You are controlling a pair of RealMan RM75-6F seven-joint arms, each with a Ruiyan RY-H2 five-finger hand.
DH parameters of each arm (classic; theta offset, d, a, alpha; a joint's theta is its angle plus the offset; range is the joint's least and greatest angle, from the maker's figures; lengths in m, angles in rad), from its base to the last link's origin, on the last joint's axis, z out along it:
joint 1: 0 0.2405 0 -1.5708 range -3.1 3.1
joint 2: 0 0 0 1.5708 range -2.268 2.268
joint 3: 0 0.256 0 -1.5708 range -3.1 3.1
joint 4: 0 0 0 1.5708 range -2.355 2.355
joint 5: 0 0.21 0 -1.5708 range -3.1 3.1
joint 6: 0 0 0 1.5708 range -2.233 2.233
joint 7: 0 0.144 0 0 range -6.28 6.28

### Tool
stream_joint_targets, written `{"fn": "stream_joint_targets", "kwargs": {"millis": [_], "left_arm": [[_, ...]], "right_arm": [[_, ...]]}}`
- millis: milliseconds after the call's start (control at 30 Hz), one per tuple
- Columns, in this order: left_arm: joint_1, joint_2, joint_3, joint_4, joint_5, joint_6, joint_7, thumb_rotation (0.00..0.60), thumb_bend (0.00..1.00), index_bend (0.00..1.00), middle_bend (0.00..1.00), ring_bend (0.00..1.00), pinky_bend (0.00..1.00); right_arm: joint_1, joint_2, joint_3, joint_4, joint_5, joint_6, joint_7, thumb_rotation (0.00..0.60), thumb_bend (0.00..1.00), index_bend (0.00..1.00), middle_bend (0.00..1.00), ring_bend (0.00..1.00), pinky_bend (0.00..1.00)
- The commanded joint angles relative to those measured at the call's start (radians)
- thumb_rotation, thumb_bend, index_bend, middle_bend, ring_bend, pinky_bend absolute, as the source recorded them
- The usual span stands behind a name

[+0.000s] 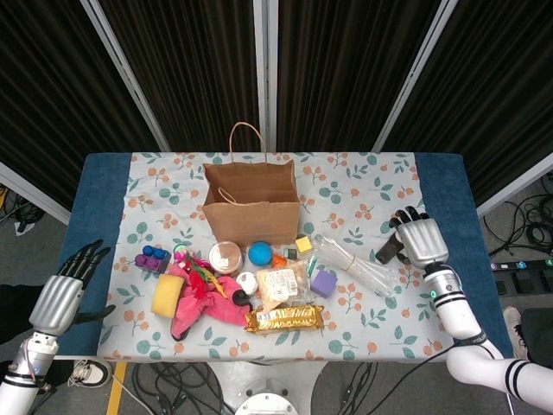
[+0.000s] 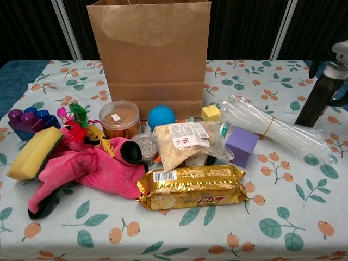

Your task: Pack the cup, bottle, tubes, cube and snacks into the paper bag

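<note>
The brown paper bag (image 1: 252,207) (image 2: 150,54) stands open at mid-table. In front of it lie a clear cup of orange stuff (image 1: 225,257) (image 2: 119,118), a clear snack bag (image 1: 281,284) (image 2: 187,141), a gold snack packet (image 1: 283,318) (image 2: 190,187), a purple cube (image 1: 323,283) (image 2: 241,145) and a bundle of clear tubes (image 1: 354,264) (image 2: 272,129). The dark bottle (image 1: 389,251) (image 2: 321,98) stands at the right. My right hand (image 1: 421,240) (image 2: 337,57) curves its fingers around the bottle's cap end. My left hand (image 1: 62,290) hangs open off the table's left front corner.
A pink cloth (image 2: 92,168), yellow sponge (image 2: 32,152), purple toy blocks (image 2: 27,120), blue ball (image 2: 161,116) and small yellow cube (image 2: 211,112) crowd the front left and middle. The table's blue edge (image 1: 449,199) lies just behind my right hand.
</note>
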Motion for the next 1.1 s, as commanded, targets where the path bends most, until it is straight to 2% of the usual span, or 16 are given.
{"fn": "stream_joint_targets", "kwargs": {"millis": [33, 200, 400, 567, 867, 1100], "left_arm": [[0.000, 0.000, 0.000, 0.000, -0.001, -0.001, 0.001, 0.600, 0.00, 0.11, 0.10, 0.06, 0.16], [0.000, -0.001, 0.001, -0.002, -0.003, -0.003, 0.004, 0.600, 0.00, 0.11, 0.10, 0.06, 0.16], [-0.002, -0.003, 0.000, -0.005, -0.003, -0.007, 0.006, 0.600, 0.00, 0.11, 0.10, 0.06, 0.16], [-0.002, -0.002, -0.001, -0.007, -0.004, -0.006, 0.007, 0.600, 0.00, 0.11, 0.10, 0.06, 0.16], [-0.002, 0.001, -0.001, -0.013, -0.005, -0.005, 0.005, 0.600, 0.00, 0.11, 0.10, 0.06, 0.16], [-0.001, 0.001, -0.001, -0.016, -0.003, -0.002, 0.003, 0.600, 0.00, 0.11, 0.10, 0.06, 0.16]], "right_arm": [[0.002, -0.009, 0.001, 0.011, 0.002, -0.005, -0.003, 0.600, 0.10, 0.38, 0.25, 0.18, 0.37], [0.002, -0.021, 0.001, 0.025, 0.002, -0.007, -0.011, 0.600, 0.14, 0.45, 0.30, 0.23, 0.42], [-0.001, -0.030, 0.002, 0.033, -0.002, 0.001, -0.018, 0.600, 0.18, 0.59, 0.41, 0.34, 0.50], [-0.007, -0.033, 0.003, 0.036, -0.007, 0.013, -0.026, 0.600, 0.20, 0.67, 0.47, 0.40, 0.55], [-0.023, -0.029, 0.011, 0.027, -0.051, 0.062, -0.004, 0.600, 0.22, 0.77, 0.55, 0.48, 0.63], [-0.033, -0.003, 0.026, -0.013, -0.078, 0.093, 0.009, 0.600, 0.23, 0.78, 0.55, 0.48, 0.63]]}}
